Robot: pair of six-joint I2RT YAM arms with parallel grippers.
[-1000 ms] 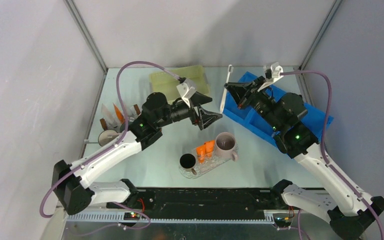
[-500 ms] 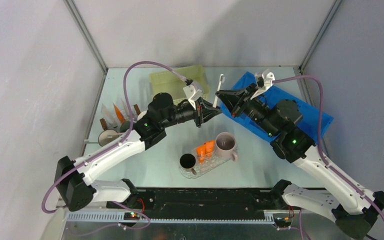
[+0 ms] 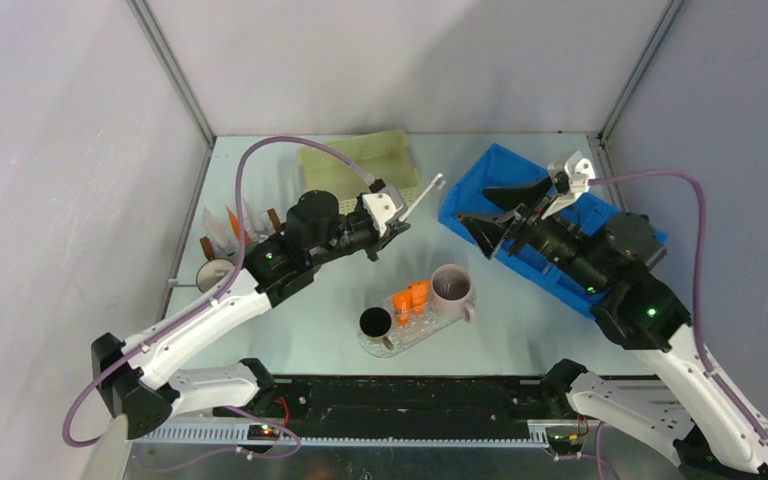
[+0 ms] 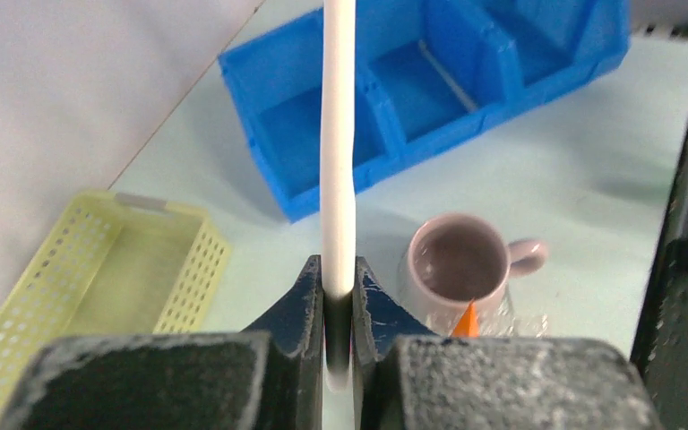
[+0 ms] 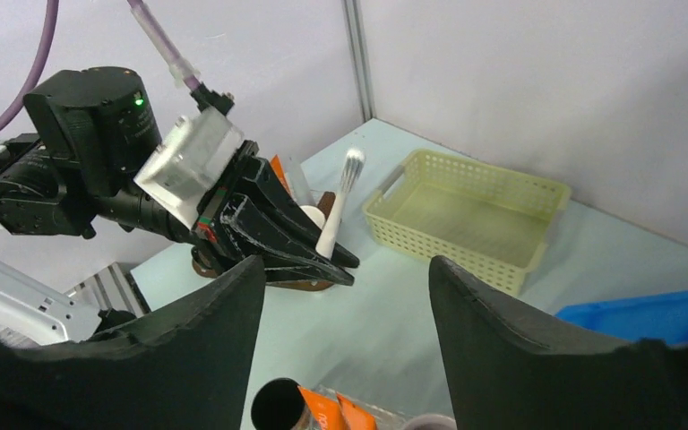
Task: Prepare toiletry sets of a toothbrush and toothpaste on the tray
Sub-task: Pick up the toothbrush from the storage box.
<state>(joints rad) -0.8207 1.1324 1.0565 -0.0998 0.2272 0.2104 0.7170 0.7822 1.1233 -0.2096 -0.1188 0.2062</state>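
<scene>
Holding white toothbrush by handle end, L gripper clamped narrow; brush in air, apart from tray. R gripper wide, empty. Risk: thin grip, brush may pivot or slip when lowered into pink mug, maybe knocking orange tubes.

We rate this a robotics lab test cell, not a home or shop. Evid.: plain grey panels close off three sides of the table; bare alu. posts stand at its far corners. Left arm & right arm are mounted on a black rail along its near edge. Purple cable runs exposed. Blue bin & yellow basket sit at the far edge.
</scene>
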